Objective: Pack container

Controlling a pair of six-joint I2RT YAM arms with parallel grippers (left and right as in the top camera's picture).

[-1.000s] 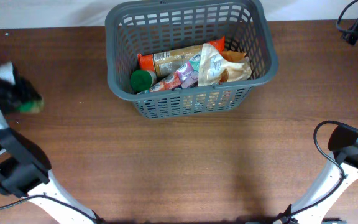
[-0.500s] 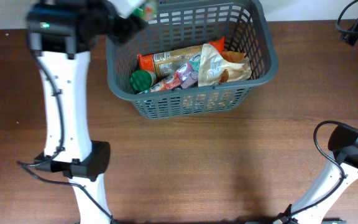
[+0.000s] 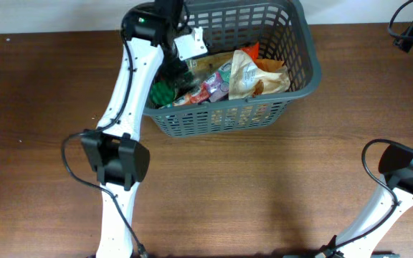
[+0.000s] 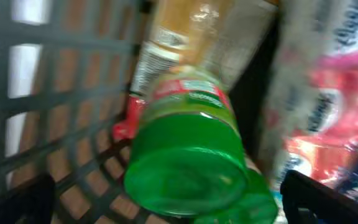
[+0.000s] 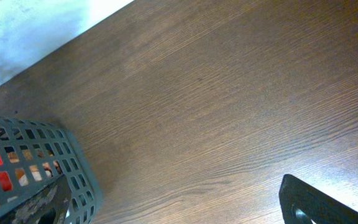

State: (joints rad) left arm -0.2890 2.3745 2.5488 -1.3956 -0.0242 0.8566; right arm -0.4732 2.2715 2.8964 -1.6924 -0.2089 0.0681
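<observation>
Container: large dark grey plastic lattice basket (image 3: 221, 120) at the far middle of the brown wooden table (image 3: 264, 193), long axis running left to right.
Left gripper (image 3: 172, 72): inside the basket's left end, fingers spread wide.
Just ahead: glossy green-lidded plastic jar (image 4: 185, 155) on its side, lid towards the gripper, beside a crinkly pink foil packet (image 4: 328, 124).
Right gripper (image 5: 312, 200): well apart from the basket; fingers spread wide.
Nearer arm: left.

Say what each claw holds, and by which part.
Nothing. The left claw stands open around the green-lidded plastic bottle, not touching it; the right claw is empty.
</observation>
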